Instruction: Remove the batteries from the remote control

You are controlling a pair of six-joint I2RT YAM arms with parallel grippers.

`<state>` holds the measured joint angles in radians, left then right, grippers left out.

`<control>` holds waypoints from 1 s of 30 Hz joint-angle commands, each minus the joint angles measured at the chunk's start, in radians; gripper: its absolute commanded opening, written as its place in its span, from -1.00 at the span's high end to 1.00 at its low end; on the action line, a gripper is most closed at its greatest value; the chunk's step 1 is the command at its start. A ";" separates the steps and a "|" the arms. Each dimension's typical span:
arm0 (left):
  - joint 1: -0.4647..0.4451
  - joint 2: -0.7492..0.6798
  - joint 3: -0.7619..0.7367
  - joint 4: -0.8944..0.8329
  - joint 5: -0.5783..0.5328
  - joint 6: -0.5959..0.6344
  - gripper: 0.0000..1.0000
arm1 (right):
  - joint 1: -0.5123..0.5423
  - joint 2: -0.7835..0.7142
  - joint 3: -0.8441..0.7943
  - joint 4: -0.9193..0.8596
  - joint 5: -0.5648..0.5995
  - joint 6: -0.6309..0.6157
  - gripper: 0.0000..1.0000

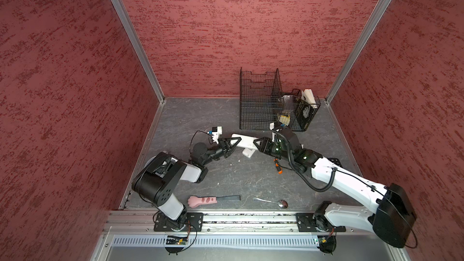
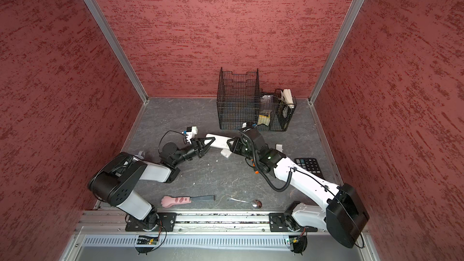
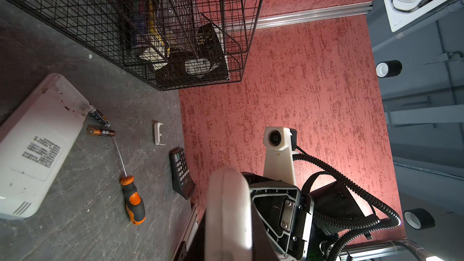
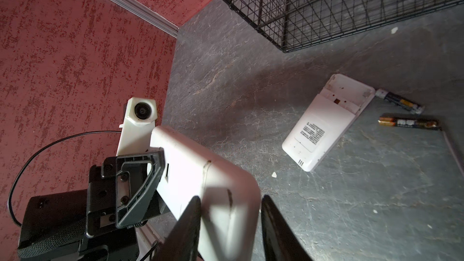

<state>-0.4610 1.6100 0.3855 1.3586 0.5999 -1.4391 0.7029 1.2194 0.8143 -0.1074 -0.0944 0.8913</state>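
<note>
Two batteries (image 4: 399, 101) already lie loose on the table (image 4: 251, 71), just past the open end of a white remote (image 4: 326, 121) that rests face down. One is close against that end; the other (image 4: 409, 123) lies just beside it, touching the tip of the screwdriver (image 3: 133, 202). A small white cover (image 3: 158, 133) sits apart from them, toward the calculator (image 3: 182, 171).

Up in the air, a second remote (image 1: 247, 141) hangs between the arms. Its long axis runs straight from one gripper to the other, side to side in both top views. The left gripper (image 1: 232, 143) is clamped tight on its left end. The right gripper (image 4: 231, 227) has its jaws either side of the opposite end; whether they bite yet I cannot tell, since a thin gap seems to remain on one side.

From where the cameras look, I cannot tell if any batteries are inside the lifted remote; only a seam crosses its body near the right gripper's end. If that seam marks a cover, the next move probably turns on this line-up: a pull along the long axis, away from the left gripper, with the left grip as the anchor. The right arm is also the nearer one to the loose batteries below.
</note>
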 commanded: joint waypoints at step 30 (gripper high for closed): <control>0.001 -0.072 -0.006 0.054 -0.019 -0.016 1.00 | -0.025 0.026 -0.056 0.130 -0.097 0.041 0.26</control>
<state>-0.4595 1.5772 0.3809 1.3460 0.5808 -1.4448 0.6834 1.2320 0.7765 0.0219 -0.1787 0.9203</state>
